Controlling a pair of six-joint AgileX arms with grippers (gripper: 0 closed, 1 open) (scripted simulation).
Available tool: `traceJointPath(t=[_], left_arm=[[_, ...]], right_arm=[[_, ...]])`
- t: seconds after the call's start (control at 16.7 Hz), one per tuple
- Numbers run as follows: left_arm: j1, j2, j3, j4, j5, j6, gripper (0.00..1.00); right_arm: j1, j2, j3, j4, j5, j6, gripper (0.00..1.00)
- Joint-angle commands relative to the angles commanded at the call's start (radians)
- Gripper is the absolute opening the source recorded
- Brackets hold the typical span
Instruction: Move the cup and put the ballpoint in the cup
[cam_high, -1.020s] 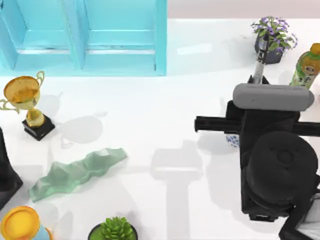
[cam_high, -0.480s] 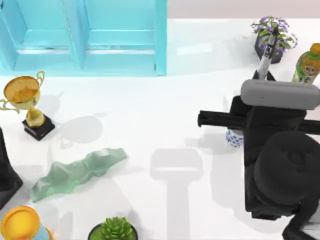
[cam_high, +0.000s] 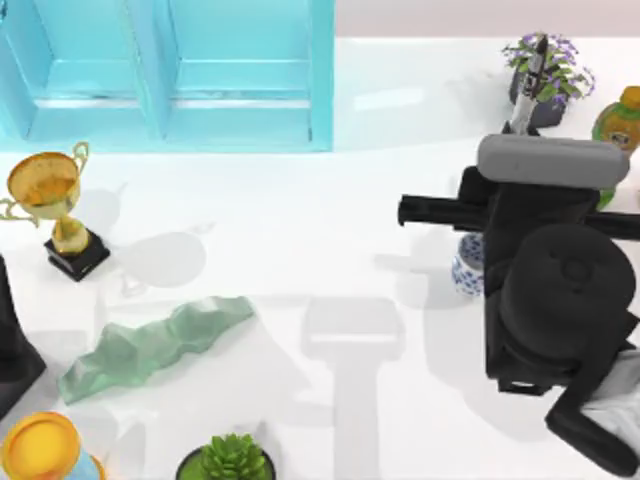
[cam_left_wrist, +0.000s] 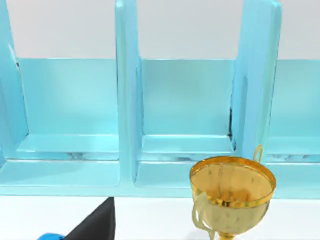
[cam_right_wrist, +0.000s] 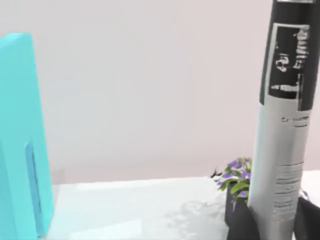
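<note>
We see our right arm over the right side of the table (cam_high: 300, 230), its bulk covering much of that area in the top view. Our right pincer (cam_right_wrist: 272, 220) is clamped on the ballpoint (cam_high: 528, 85), which sticks out of it toward twelve o'clock, its far end lying over the potted purple-flowered plant (cam_high: 555, 60) at the table's back right. In the right wrist view the ballpoint (cam_right_wrist: 285, 125) stands upright straight out of the pincer, the two dark fingers (cam_right_wrist: 242, 222) pressed against the lower barrel on either side.

The ballpoint is a slim barrel, black at the far end with white lettering on a label, and silver-grey with fine print nearer the pincer.

The cup (cam_high: 467, 268) sits on the table at about seven o'clock from the pincer, partly hidden under the arm; only its left edge shows, white with a blue floral pattern. It is apart from the ballpoint.

The green bottle (cam_high: 615, 120) stands at three o'clock from the ballpoint. Our left arm is parked at the left edge of the table, near the gold trophy (cam_high: 50, 190); whether its pincer is apart or together, we cannot tell. Its wrist view looks at the turquoise shelf (cam_left_wrist: 127, 100) and the trophy's bowl.
</note>
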Motion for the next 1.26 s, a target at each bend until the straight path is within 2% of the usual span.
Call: traceJointPath(t=[0.12,0.9,1.26], left_arm=[[0.0,0.0,0.0,0.0,0.0,0.0,1.0],[0.0,0.0,0.0,0.0,0.0,0.0,1.0],[0.0,0.0,0.0,0.0,0.0,0.0,1.0]], right_arm=[[0.0,0.0,0.0,0.0,0.0,0.0,0.0],[0.0,0.0,0.0,0.0,0.0,0.0,0.98],[0.0,0.0,0.0,0.0,0.0,0.0,1.0]])
